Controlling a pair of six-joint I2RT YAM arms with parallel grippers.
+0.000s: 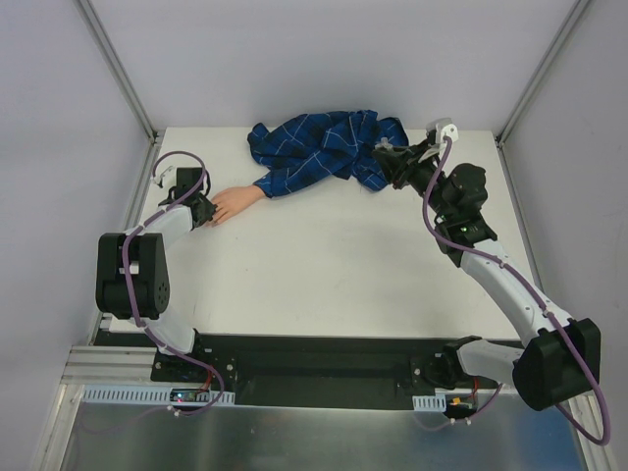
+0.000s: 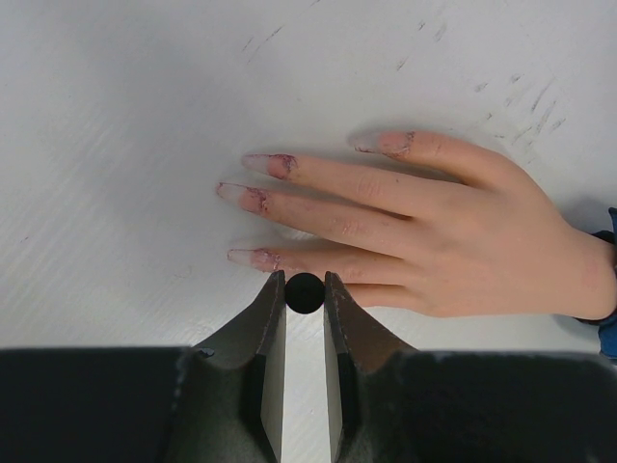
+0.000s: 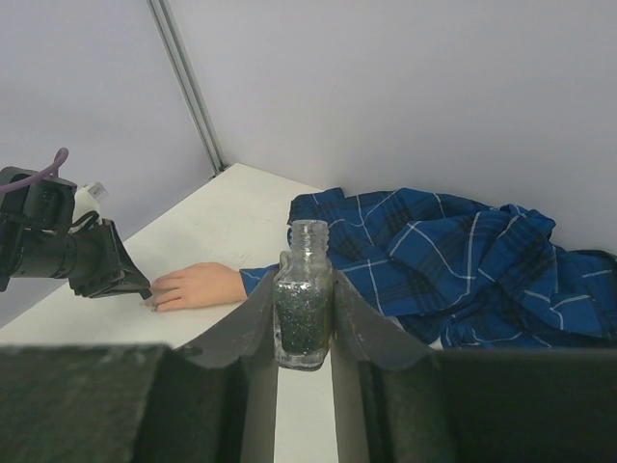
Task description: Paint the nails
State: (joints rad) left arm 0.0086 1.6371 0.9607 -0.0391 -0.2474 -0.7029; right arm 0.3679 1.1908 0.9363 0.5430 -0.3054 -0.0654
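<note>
The peach dummy hand (image 2: pixel 434 231) lies flat on the white table, its blue checked sleeve (image 1: pixel 324 147) trailing to the back. Its nails (image 2: pixel 253 198) carry smeared pinkish-purple marks. My left gripper (image 2: pixel 305 285) is shut on a round black cap (image 2: pixel 306 293) seen end-on, right beside a finger, near its nail (image 2: pixel 249 257); whatever hangs under the cap is hidden. My right gripper (image 3: pixel 305 289) is shut on an uncapped glass bottle (image 3: pixel 305 313) of dark glittery polish, held upright near the sleeve, well away from the hand (image 3: pixel 193 286).
The crumpled blue checked shirt (image 3: pixel 453 260) covers the table's back middle, just behind my right gripper (image 1: pixel 385 157). Frame posts and grey walls enclose the table (image 1: pixel 324 265). My left gripper (image 1: pixel 204 214) is near the table's left edge.
</note>
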